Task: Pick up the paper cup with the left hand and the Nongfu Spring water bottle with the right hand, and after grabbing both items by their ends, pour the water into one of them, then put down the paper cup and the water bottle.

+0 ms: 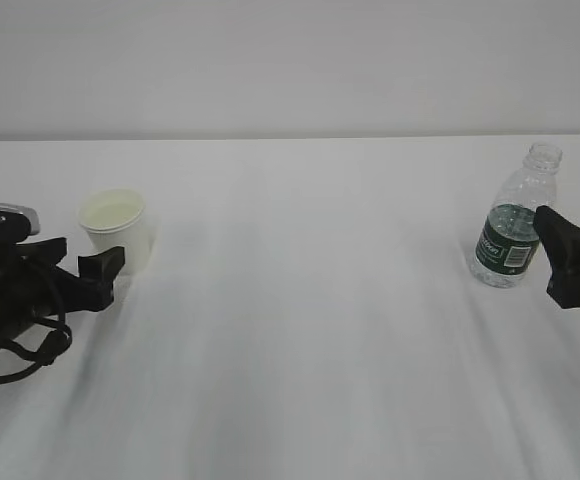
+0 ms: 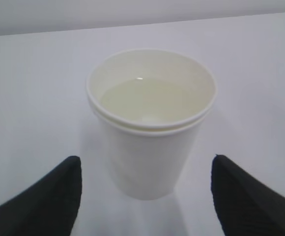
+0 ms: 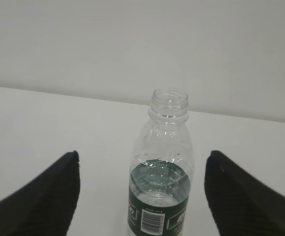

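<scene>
Left end effector [image 1: 103, 275] open beside paper cup [image 1: 117, 228]; bottle [image 1: 513, 222] upright.

Exterior cam: low slant across the tabletop [image 1: 310, 300] toward the far wall. Left wrist cam: close behind the paper cup [image 2: 151, 123], angled down. Right wrist cam: close, level on the bottle [image 3: 161, 177]. Exterior shares both.

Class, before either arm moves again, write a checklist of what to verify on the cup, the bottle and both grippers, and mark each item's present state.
1. Paper cup upright on the table: ok.
2. Cup holds water: ok.
3. Left gripper open, not touching the cup: ok.
4. Water bottle upright, capless: ok.
5. Right gripper open, clear of the bottle: ok.
6. Water left in the bottle: cannot tell.
</scene>
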{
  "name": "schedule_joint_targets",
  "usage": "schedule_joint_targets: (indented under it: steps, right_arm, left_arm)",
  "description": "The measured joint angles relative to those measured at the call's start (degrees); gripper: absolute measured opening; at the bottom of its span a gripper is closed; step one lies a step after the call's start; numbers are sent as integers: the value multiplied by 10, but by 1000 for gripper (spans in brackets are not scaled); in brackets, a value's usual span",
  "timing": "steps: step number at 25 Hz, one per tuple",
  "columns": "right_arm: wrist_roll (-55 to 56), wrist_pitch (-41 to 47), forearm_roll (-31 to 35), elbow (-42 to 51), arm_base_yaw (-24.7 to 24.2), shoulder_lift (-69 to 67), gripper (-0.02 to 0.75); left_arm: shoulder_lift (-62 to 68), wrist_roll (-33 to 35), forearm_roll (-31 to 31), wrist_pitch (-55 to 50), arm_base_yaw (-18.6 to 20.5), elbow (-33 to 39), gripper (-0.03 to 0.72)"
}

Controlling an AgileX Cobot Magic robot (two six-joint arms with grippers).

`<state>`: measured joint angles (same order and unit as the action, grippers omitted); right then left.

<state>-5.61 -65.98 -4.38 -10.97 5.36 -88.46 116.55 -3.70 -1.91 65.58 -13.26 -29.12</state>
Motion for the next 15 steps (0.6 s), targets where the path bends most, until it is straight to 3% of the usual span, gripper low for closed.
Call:
schedule_joint_targets:
  steps: [15]
  right_arm:
    - [2,21,0,0,0,31,592]
  left_arm:
    - [-116,32,8,-22,0,27,593]
